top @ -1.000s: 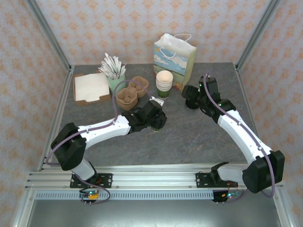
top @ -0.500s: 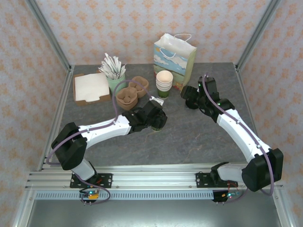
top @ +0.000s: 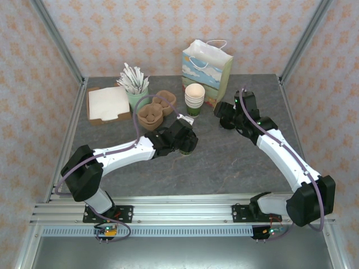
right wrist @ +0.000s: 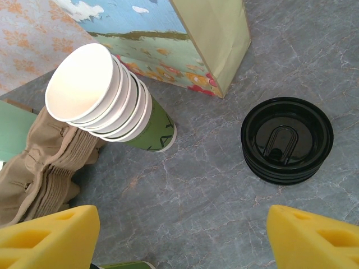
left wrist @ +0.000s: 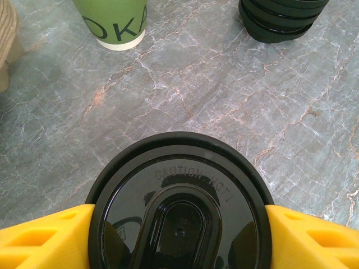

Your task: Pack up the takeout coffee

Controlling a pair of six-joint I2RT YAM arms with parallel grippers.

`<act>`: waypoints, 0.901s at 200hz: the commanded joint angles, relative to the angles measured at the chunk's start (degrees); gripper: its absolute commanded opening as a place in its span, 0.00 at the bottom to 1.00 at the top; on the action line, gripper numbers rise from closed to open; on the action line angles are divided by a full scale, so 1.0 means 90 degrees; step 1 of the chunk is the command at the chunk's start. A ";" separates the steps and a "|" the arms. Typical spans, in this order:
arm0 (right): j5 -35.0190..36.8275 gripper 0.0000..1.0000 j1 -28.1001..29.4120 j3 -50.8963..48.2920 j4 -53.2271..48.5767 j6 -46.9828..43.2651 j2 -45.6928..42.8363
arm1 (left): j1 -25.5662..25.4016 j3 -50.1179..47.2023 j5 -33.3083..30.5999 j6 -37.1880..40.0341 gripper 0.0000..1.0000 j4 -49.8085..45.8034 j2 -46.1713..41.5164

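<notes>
The takeout coffee (left wrist: pixel 179 168) shows its round black lid, marked "CAUTION HOT", from above in the left wrist view. My left gripper (left wrist: pixel 179 232) is shut on it, one yellow finger pressed against each side of the lid's rim. In the top view this gripper (top: pixel 184 140) sits mid-table with the cup's green band (top: pixel 189 148) showing beneath it; whether the cup rests on the table is unclear. My right gripper (right wrist: pixel 182 235) is open over bare table, its fingers wide apart. It hovers at the back right (top: pixel 223 114), near the pile of lids.
A stack of lidless cream-and-green cups (top: pixel 194 98) stands in front of the gift bag (top: pixel 206 64). Loose black lids (right wrist: pixel 287 140) lie to their right. Brown cup carriers (top: pixel 151 115), a napkin box (top: pixel 107 103) and a green cup of sachets (top: pixel 134 84) fill the back left.
My right gripper has hardly moved. The left gripper keeps its hold on the cup and has hardly moved.
</notes>
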 commanded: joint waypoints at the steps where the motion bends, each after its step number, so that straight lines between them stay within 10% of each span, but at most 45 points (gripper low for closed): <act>1: 0.0046 0.79 -0.0040 -0.0066 0.0061 0.0045 -0.0063 | -0.0070 -0.0040 -0.0210 -0.0077 0.73 0.0081 -0.0092; 180: -0.0006 0.79 -0.0040 -0.0068 0.0102 0.0065 0.0039 | -0.0271 0.0140 -0.0399 0.0335 0.73 -0.0273 0.0391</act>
